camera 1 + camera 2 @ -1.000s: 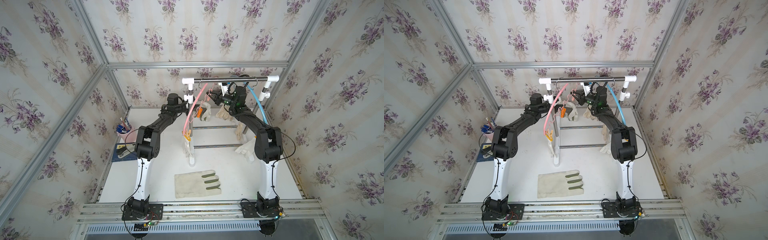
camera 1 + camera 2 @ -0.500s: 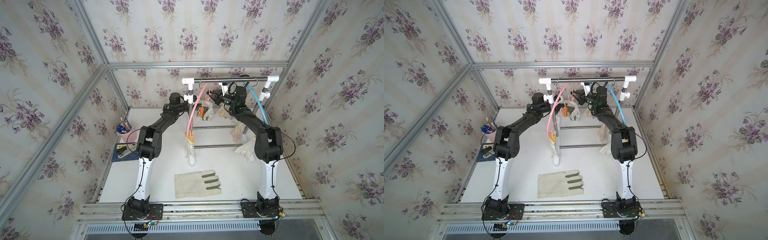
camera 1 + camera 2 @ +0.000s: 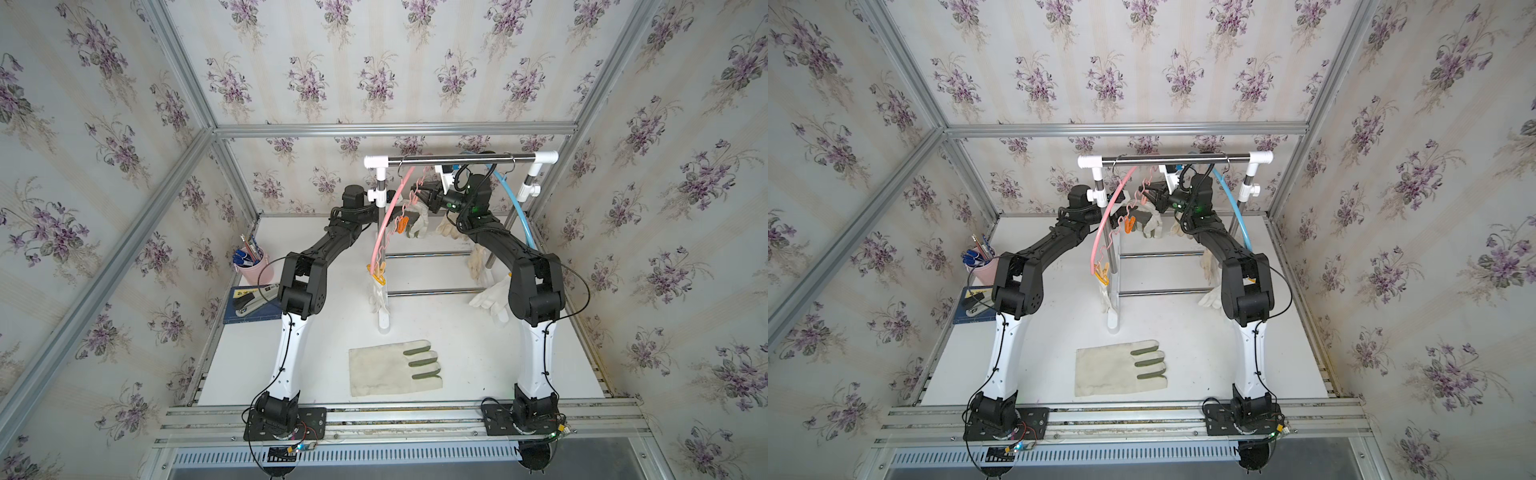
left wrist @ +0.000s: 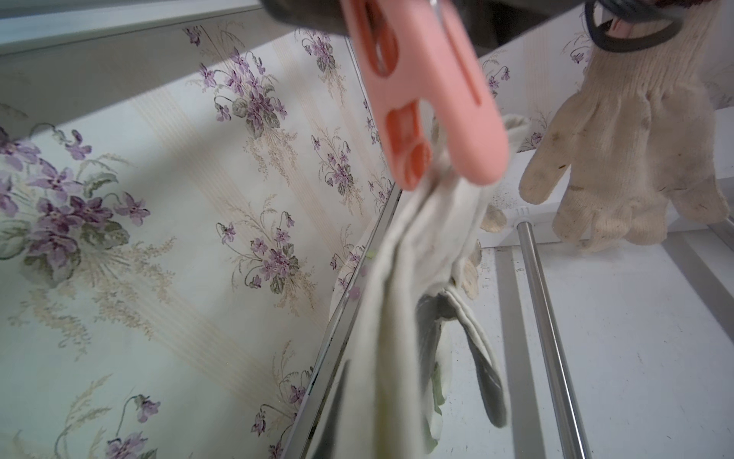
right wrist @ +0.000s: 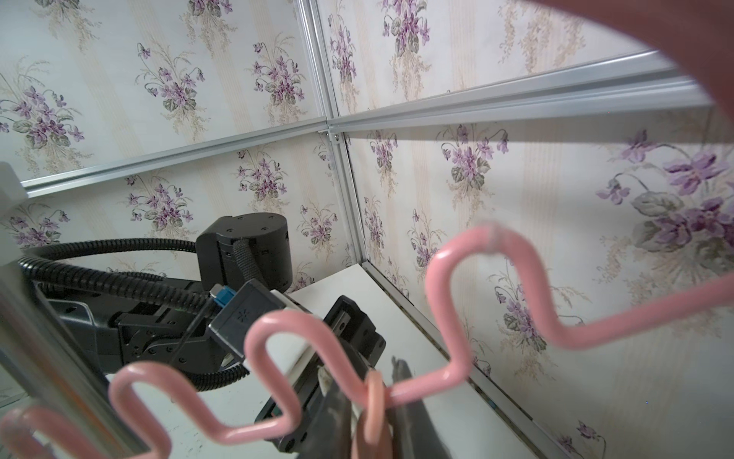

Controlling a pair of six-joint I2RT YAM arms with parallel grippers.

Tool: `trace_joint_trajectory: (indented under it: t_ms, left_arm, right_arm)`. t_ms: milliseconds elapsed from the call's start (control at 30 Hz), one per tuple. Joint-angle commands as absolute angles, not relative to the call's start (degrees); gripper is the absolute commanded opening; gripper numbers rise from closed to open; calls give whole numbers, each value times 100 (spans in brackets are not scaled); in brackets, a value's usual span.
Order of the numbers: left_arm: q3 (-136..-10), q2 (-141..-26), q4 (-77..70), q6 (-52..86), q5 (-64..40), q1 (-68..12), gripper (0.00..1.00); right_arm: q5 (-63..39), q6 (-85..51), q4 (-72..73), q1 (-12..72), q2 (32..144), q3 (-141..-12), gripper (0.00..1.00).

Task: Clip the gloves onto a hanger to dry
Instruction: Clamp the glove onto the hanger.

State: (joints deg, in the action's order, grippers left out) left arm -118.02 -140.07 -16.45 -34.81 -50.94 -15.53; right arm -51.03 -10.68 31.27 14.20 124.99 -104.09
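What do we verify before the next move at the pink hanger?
1. The pink clip bites the hanging glove: not yet; it is still squeezed open.
2. The right gripper has its fingers either side of that clip on the pink hanger: ok.
3. The left gripper is free of the hanging glove: cannot tell; it is shut, contact hidden.
4. The hanger is hooked on the rail: ok.
5. All gloves are hung: not ok; the table glove lies flat.
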Motion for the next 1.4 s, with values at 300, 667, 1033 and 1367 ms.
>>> trace_joint_trajectory:
  t_ms: [300, 667, 1033, 1367]
  left_arm:
    - [-11904, -13875, -1727, -3340, -5368, -1564, 0]
    - [-11936, -13723, -1517, -3383, -5562, -1577, 0]
    - [-11851, -13694, -1403, -3466, -5555, -1600, 0]
    - [-11830, -13651, -1307, -3423, -5381, -1580, 16]
  right_arm:
    - [-5159, -879, 3054, 1418, 12497, -10404, 5]
    - [-5142, -839, 3041, 1422, 12488, -10365, 5]
    - [-5194, -803, 3008, 1420, 12459, -10380, 46]
    - [-5018, -492, 2496, 1417, 12363, -10441, 62]
